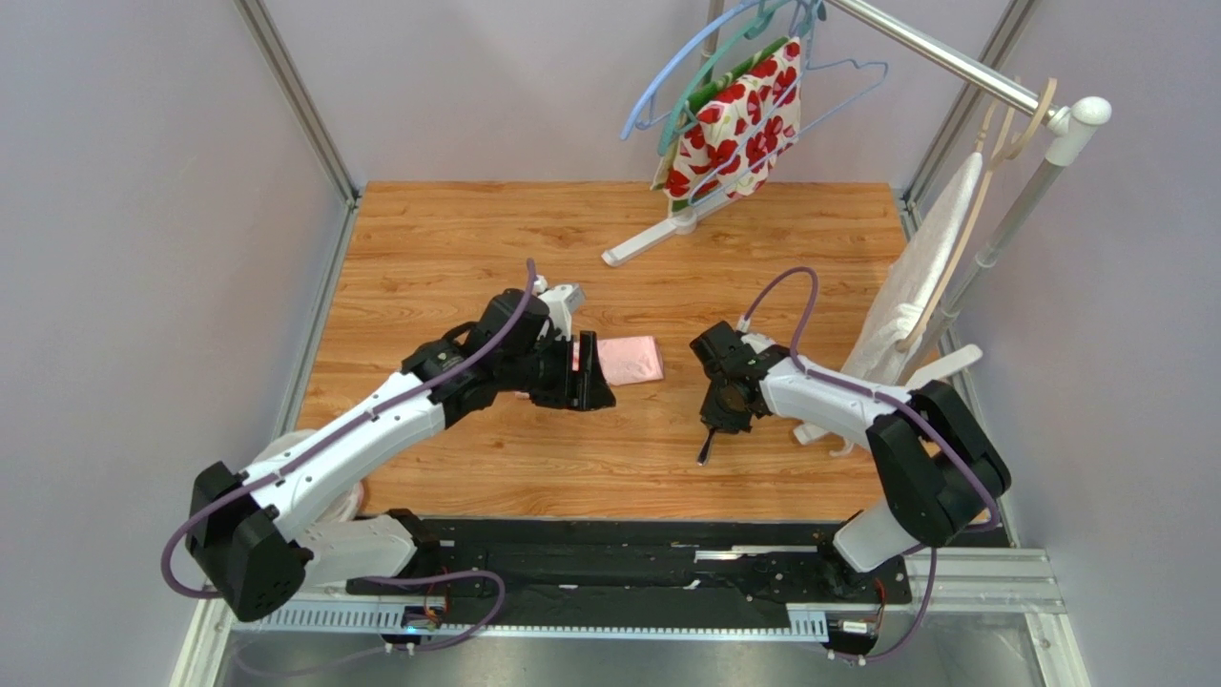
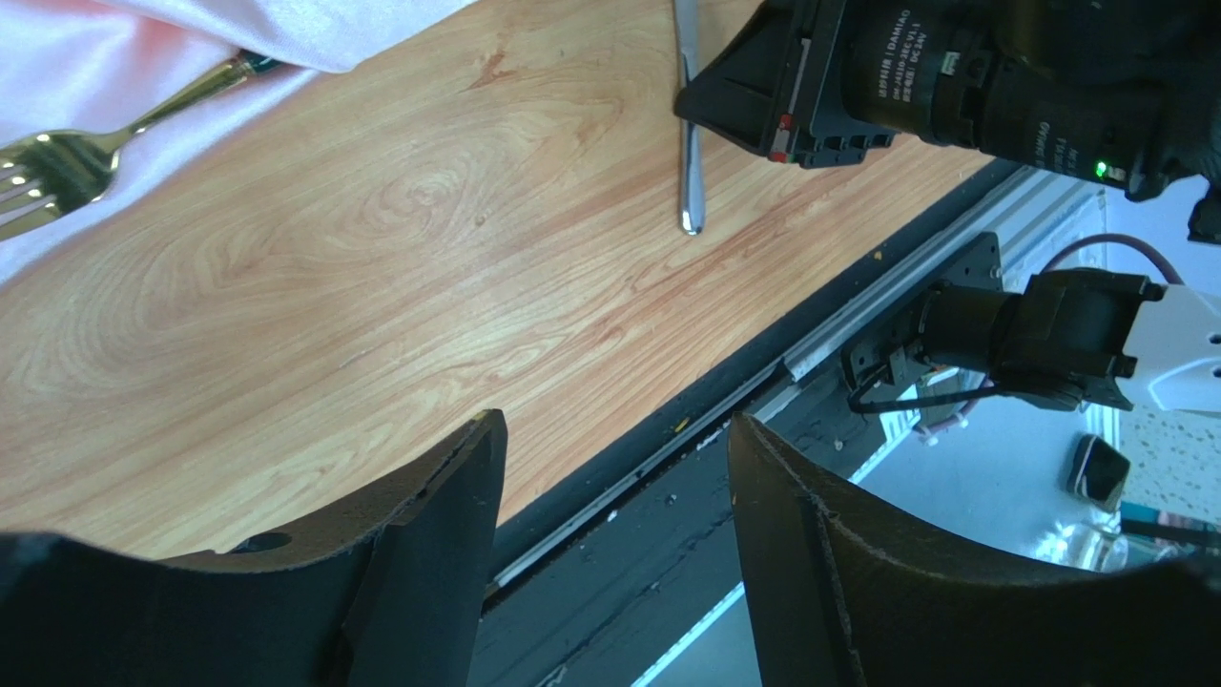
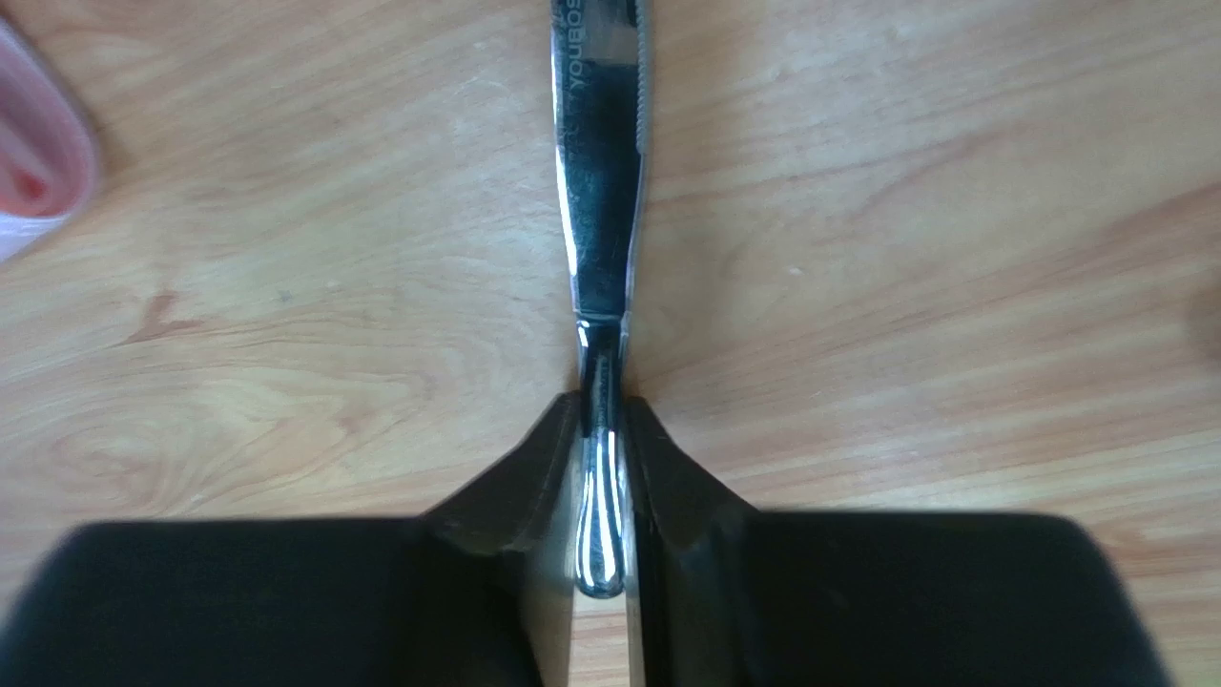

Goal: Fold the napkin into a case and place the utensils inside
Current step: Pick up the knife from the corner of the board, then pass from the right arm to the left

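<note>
Currently right gripper (image 3: 604, 480) clamped on handle of slim silver metal knife (image 3: 602, 215), blade ahead; left gripper (image 2: 616, 551) fingers apart, gold-toned metal fork (image 2: 58, 161) in light-pink cloth case (image 2: 101, 50) ahead.

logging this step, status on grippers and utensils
Left gripper open, empty, beside the case. Right gripper shut on the knife. Fork on the case, handle under a fold. Nothing between knife and case.
</note>
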Controlling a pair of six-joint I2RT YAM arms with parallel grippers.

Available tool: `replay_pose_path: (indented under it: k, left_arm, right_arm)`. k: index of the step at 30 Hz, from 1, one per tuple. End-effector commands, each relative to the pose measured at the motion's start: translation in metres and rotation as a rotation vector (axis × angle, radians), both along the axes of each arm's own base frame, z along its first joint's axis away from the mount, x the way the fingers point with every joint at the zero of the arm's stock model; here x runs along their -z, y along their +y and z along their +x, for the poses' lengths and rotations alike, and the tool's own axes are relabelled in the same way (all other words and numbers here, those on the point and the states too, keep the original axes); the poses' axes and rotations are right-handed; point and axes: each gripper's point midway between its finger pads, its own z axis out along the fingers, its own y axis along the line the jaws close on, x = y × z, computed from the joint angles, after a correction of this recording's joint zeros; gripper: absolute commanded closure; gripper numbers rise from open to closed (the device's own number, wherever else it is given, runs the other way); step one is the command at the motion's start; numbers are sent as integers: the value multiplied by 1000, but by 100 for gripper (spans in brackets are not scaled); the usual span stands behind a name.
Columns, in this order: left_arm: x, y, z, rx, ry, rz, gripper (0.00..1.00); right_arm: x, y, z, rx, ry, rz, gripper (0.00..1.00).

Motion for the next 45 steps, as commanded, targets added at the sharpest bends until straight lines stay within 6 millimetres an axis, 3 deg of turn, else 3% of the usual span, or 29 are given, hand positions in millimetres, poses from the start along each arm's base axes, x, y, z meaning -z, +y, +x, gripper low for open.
replay_pose_path:
  k: [1, 2, 4, 5, 6, 8, 9, 11, 12, 13, 20, 26, 36, 45]
  left_arm:
    - [-11, -24, 11, 89, -21, -29, 34]
    - [-15, -29, 14, 105, -18, -33, 33]
    - [0, -35, 20, 113, 26, 11, 31]
    - [-4, -41, 27, 115, 20, 6, 30]
    - [9, -47, 32, 119, 54, 25, 30]
    - [5, -64, 41, 141, 65, -14, 30]
    - [23, -73, 45, 151, 115, 7, 29]
    - [24, -88, 53, 174, 138, -15, 29]
    - [41, -94, 57, 174, 181, 0, 28]
    - [45, -98, 59, 183, 191, 0, 28]
    - [78, -125, 79, 136, 246, 36, 28]
    - [104, -146, 79, 113, 298, 72, 32]
    - [147, -154, 82, 48, 332, 167, 40]
    - [161, -174, 75, 40, 371, 132, 43]
  right_arm:
    - [53, -3, -34, -44, 101, 39, 99]
    - [56, -4, -35, -61, 106, 39, 100]
    - [57, -5, -38, -122, 102, 35, 100]
    - [53, -2, -36, -141, 86, 52, 100]
    - [52, -2, -37, -158, 79, 57, 100]
    - [47, -1, -39, -203, 54, 76, 100]
    - [37, 0, -35, -211, 13, 95, 100]
    - [37, -3, -41, -221, 8, 145, 100]
    - [31, 0, -40, -224, -11, 197, 100]
    - [28, 4, -37, -225, -25, 251, 100]
    - [32, 0, -40, -221, -43, 330, 100]
    - [26, 4, -40, -196, -52, 415, 100]
    - [24, 1, -44, -168, -68, 466, 100]
    - [21, 0, -44, -163, -82, 491, 100]
